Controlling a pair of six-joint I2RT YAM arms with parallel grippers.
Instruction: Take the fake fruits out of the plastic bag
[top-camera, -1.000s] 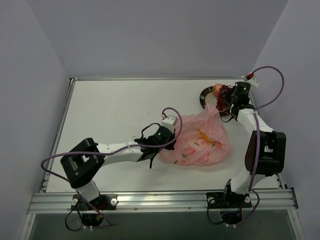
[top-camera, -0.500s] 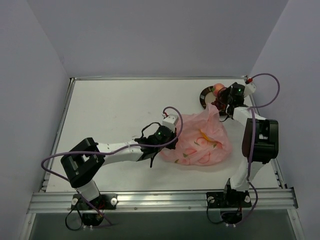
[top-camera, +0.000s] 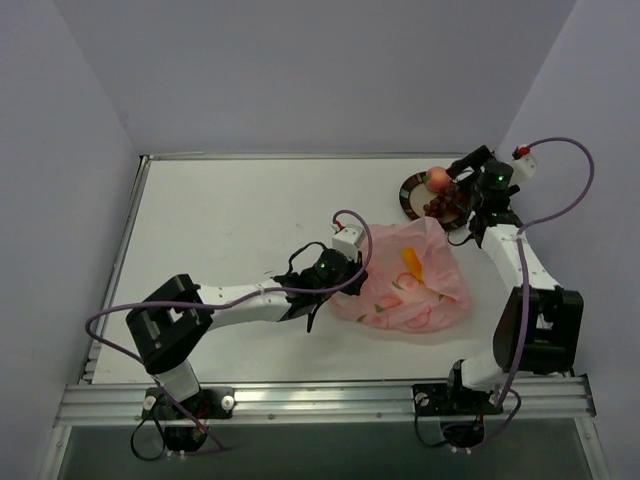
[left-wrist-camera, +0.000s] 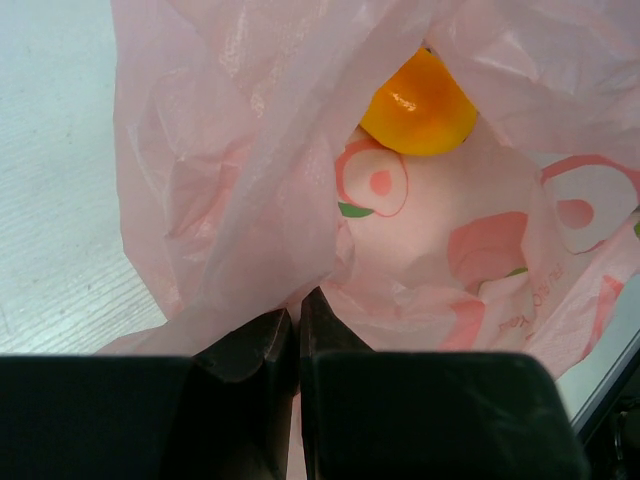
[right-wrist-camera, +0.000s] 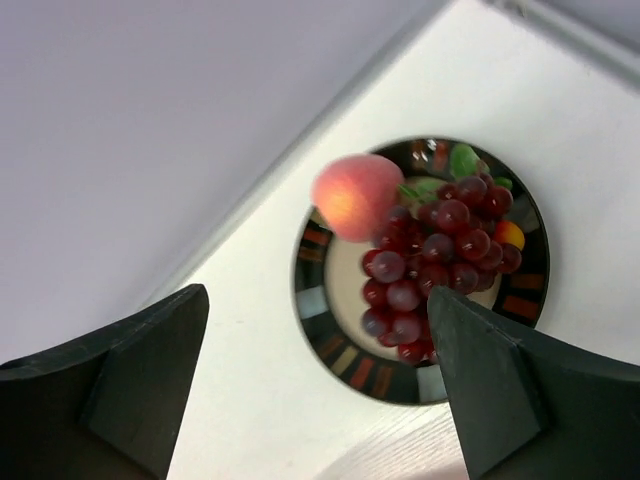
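Pink bag (left-wrist-camera: 250, 150) plastic is clamped in the left gripper (left-wrist-camera: 297, 315), right of the table's (top-camera: 220, 220) centre, one orange fruit (left-wrist-camera: 420, 100) left inside, while the right gripper (right-wrist-camera: 315, 340) hangs spread and empty over the far-right-corner plate (right-wrist-camera: 340, 365) holding peach (right-wrist-camera: 355, 195) and grapes (right-wrist-camera: 435, 255).

The crinkled translucent pink plastic bag (top-camera: 405, 292) lies on the tabletop (top-camera: 230, 220), a glossy orange fruit (left-wrist-camera: 418, 105) inside. A pink-orange peach (right-wrist-camera: 356, 196) and dark red grape cluster (right-wrist-camera: 435, 255) touch on the plate (right-wrist-camera: 345, 360).
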